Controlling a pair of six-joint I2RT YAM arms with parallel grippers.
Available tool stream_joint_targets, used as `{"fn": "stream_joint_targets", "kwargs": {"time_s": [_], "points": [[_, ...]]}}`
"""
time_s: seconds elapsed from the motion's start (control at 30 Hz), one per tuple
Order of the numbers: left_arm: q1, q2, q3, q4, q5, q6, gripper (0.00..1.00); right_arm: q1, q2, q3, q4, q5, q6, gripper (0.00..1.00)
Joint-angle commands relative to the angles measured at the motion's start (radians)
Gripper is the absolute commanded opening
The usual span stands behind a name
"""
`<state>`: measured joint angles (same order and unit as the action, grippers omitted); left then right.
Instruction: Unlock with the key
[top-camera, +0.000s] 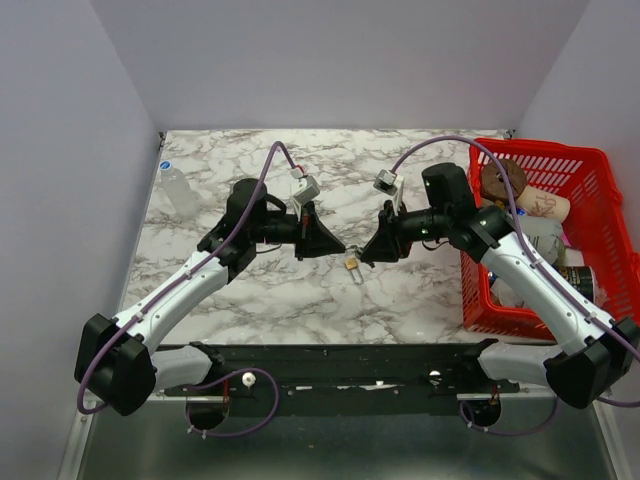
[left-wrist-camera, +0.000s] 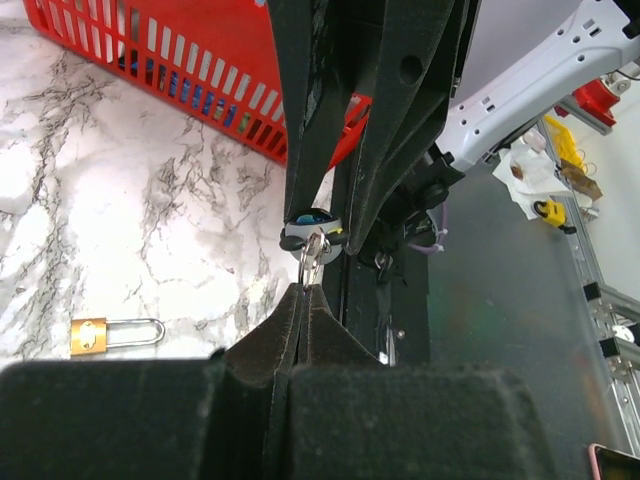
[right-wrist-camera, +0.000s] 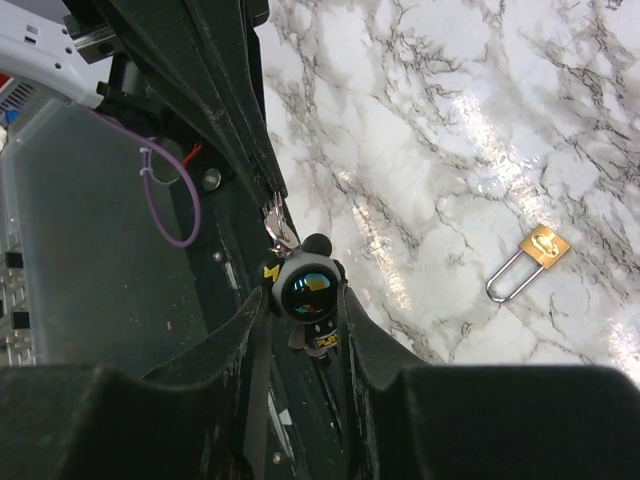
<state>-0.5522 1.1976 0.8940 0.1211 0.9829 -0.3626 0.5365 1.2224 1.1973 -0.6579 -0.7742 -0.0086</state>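
Note:
A small brass padlock (top-camera: 353, 268) lies flat on the marble table (top-camera: 250, 290), its shackle closed; it also shows in the wrist views (left-wrist-camera: 115, 334) (right-wrist-camera: 530, 260). Above it both grippers meet tip to tip. My right gripper (right-wrist-camera: 305, 300) has its jaws around a grey round-headed keychain figure (right-wrist-camera: 310, 295). From that figure's ring hangs the silver key (left-wrist-camera: 312, 265). My left gripper (left-wrist-camera: 303, 290) has its jaws pressed together on the key's metal end. Key and figure hang in the air between the two grippers (top-camera: 355, 250), high above the padlock.
A red plastic basket (top-camera: 575, 165) with several items stands at the table's right edge, close behind my right arm. A clear bottle (top-camera: 180, 190) lies near the far left. The black base rail (top-camera: 340, 365) runs along the near edge.

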Motion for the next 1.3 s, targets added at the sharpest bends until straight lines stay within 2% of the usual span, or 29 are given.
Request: {"fn": "stream_joint_targets", "kwargs": {"time_s": [0.0, 0.1, 0.27, 0.5, 0.8, 1.1, 1.2, 1.27], "points": [[-0.018, -0.009, 0.031, -0.034, 0.014, 0.037, 0.0, 0.003, -0.04, -0.007, 0.053, 0.052, 0.001, 0.44], [-0.023, -0.004, 0.033, -0.043, 0.011, 0.042, 0.0, 0.003, -0.063, -0.018, 0.076, 0.05, 0.002, 0.53], [-0.029, -0.003, 0.033, -0.049, 0.01, 0.045, 0.0, 0.02, -0.083, -0.025, 0.102, 0.047, -0.011, 0.53], [-0.031, 0.003, 0.034, -0.054, 0.005, 0.048, 0.0, 0.072, -0.084, -0.035, 0.116, 0.067, -0.037, 0.36], [-0.035, 0.008, 0.036, -0.055, 0.011, 0.05, 0.0, 0.095, -0.057, -0.042, 0.121, 0.095, -0.045, 0.29], [-0.035, 0.003, 0.037, -0.061, 0.013, 0.056, 0.0, 0.097, -0.029, -0.042, 0.133, 0.055, -0.036, 0.19], [-0.037, 0.0, 0.039, -0.063, 0.01, 0.057, 0.0, 0.099, -0.023, -0.044, 0.133, 0.038, -0.033, 0.11], [-0.035, -0.006, 0.037, -0.067, 0.003, 0.06, 0.0, 0.099, -0.02, -0.042, 0.133, 0.026, -0.028, 0.01]]}}
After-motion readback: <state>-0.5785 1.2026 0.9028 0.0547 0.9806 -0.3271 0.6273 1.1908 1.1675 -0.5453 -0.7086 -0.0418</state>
